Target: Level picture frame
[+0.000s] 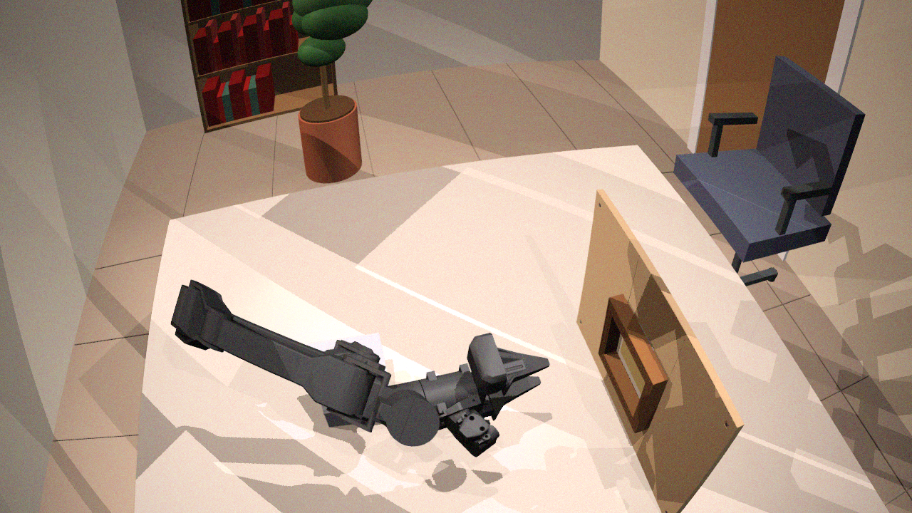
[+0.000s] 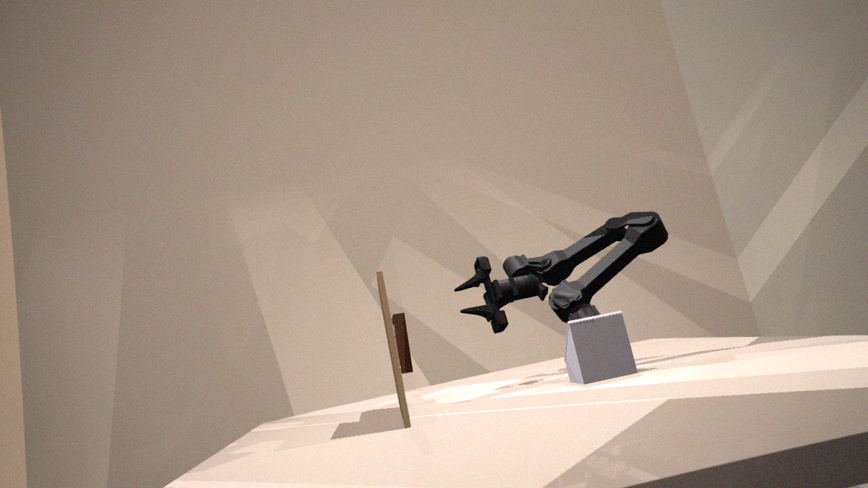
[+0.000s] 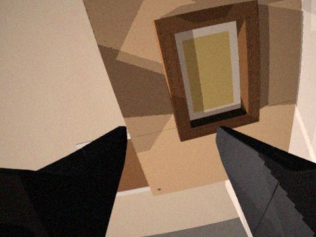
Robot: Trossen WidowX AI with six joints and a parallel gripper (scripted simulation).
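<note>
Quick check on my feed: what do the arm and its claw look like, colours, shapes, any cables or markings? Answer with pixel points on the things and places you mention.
The arm (image 1: 271,341) (image 2: 597,249) is matte black to dark grey, with chunky rounded joints. The claw (image 1: 534,373) (image 2: 464,301) (image 3: 172,133) has two tapering, pointed black fingers. I can't make out any cables or lettering.

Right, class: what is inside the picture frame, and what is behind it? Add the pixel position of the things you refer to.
Inside the picture frame (image 1: 651,360) (image 2: 403,342) (image 3: 253,66): a pale border around a yellowish panel (image 3: 215,72). Behind: the wooden board (image 1: 701,408) (image 2: 393,364) (image 3: 197,164); the frame hides its back and any screw.
</note>
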